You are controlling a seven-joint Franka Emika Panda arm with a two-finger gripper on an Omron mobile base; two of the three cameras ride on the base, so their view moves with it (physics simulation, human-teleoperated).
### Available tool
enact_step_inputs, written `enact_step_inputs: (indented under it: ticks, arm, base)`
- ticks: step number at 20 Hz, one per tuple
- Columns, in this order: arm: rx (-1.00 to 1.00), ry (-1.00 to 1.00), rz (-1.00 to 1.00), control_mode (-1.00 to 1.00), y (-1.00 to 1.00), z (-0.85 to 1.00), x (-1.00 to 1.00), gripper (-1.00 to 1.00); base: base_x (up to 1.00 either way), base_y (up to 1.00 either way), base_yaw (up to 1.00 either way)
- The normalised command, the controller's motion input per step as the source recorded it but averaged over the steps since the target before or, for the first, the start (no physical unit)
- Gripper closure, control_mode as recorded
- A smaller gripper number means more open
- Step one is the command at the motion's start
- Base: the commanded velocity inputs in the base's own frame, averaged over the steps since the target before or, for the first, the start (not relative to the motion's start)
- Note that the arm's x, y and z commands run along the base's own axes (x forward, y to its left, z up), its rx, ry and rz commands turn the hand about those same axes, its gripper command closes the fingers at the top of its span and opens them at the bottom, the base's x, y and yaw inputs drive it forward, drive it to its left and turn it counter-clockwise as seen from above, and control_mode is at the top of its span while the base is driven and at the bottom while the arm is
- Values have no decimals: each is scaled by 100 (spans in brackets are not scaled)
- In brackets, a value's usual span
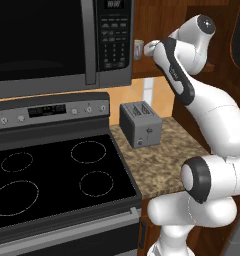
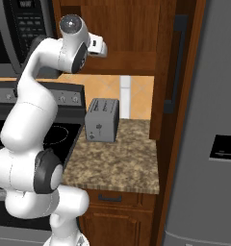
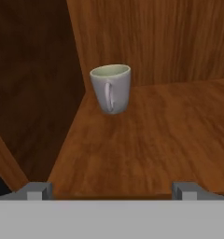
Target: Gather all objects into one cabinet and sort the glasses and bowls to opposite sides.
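Gripper (image 3: 112, 190) fingers stand spread wide apart with nothing between them, their two small grey tips (image 3: 36, 190) rising at the lower corners of the hand view. They point into a reddish-brown wooden cabinet (image 3: 179, 42), over its smooth wooden floor. On that floor, ahead of the fingers and a little to the left in this view, stands a pale greyish-white cup (image 3: 111, 88), upright, with a greenish tint inside its rim and a thin handle facing the camera. The cup sits close to the cabinet's back wall, near the corner where a darker side wall meets it. It is well apart from the fingertips and not touched.

From the left base view, the white arm (image 1: 212, 135) rises at the right and bends up, its hand reaching toward the wooden cabinet beside a microwave (image 1: 57, 45). Below lies a black stove top (image 1: 52, 175) with four ring outlines, and next to it a speckled brown counter (image 1: 162, 160) carrying a grey two-slot toaster (image 1: 141, 124).

From the right base view, the same toaster stands on the counter, with a tall grey refrigerator (image 2: 209, 144) at the right and a long black bar handle (image 2: 174, 62) on the wooden panel beside it.
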Motion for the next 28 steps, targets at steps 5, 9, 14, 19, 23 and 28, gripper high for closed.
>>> enact_step_inputs:
  ticks: [5, 9, 14, 19, 23, 28]
  arm:
    - [1, 2, 3, -100, 1, 0, 35, -100]
    - [2, 2, 3, -100, 0, 0, 44, -100]
    - [1, -1, 16, -100, -1, 0, 29, -100]
    - [0, -11, 19, -100, -5, 0, 10, -100]
    - [0, -12, 11, -100, -12, 0, 11, -100]
    - [0, -9, 2, -100, -5, -5, 12, -100]
  base:
    - [0, 0, 0]
    - [0, 0, 0]
    - [0, 0, 0]
    - [0, 0, 0]
    - [0, 0, 0]
    - [0, 0, 0]
